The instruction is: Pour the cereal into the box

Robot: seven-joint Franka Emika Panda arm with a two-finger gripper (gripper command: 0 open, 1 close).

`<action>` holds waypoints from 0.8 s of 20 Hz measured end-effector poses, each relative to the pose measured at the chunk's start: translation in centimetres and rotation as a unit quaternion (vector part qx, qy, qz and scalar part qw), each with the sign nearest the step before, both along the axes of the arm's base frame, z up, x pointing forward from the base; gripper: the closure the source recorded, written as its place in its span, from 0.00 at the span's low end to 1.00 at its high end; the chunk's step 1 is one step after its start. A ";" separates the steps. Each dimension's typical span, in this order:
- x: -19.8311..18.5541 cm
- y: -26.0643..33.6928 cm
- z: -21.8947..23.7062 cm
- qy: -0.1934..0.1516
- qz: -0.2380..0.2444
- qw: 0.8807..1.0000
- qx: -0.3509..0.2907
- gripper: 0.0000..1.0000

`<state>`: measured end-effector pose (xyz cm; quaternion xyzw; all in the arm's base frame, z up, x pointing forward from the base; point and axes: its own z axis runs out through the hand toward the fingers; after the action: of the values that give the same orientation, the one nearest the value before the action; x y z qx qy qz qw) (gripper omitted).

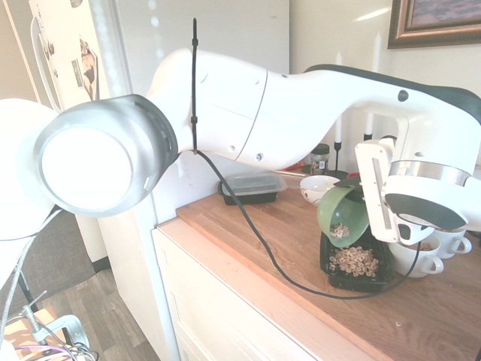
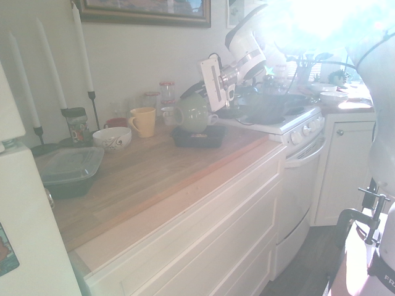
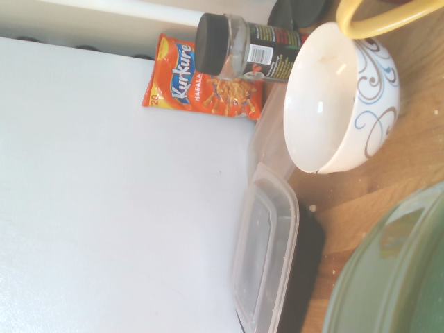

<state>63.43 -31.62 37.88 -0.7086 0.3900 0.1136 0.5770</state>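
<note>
A green bowl (image 1: 342, 213) hangs tipped over the box (image 1: 379, 280), a shallow black tray on the wooden counter. Pale ring-shaped cereal (image 1: 353, 261) lies in a heap in the box, and a few more pieces sit at the bowl's lowered lip. My gripper (image 1: 366, 197) is shut on the bowl from its right side, with the fingers mostly hidden behind the white wrist mount. From the other side, the tilted green bowl (image 2: 192, 114) shows just above the box (image 2: 199, 138), with the gripper (image 2: 213, 113) at its rim. The bowl's green wall (image 3: 395, 277) fills a corner of the wrist view.
A patterned white bowl (image 1: 319, 188) and a black container with a clear lid (image 1: 252, 186) stand behind the box. White cups (image 1: 425, 257) sit to its right. A yellow mug (image 2: 143, 121), candles and a stove (image 2: 290, 120) are nearby. An orange snack bag (image 3: 201, 80) leans by a spice jar (image 3: 243, 48).
</note>
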 end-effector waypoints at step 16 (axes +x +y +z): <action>0.1 16.8 13.0 0.017 0.024 0.946 -0.322 1.00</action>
<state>63.54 -14.82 50.84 -0.8637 0.3985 0.0078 0.3085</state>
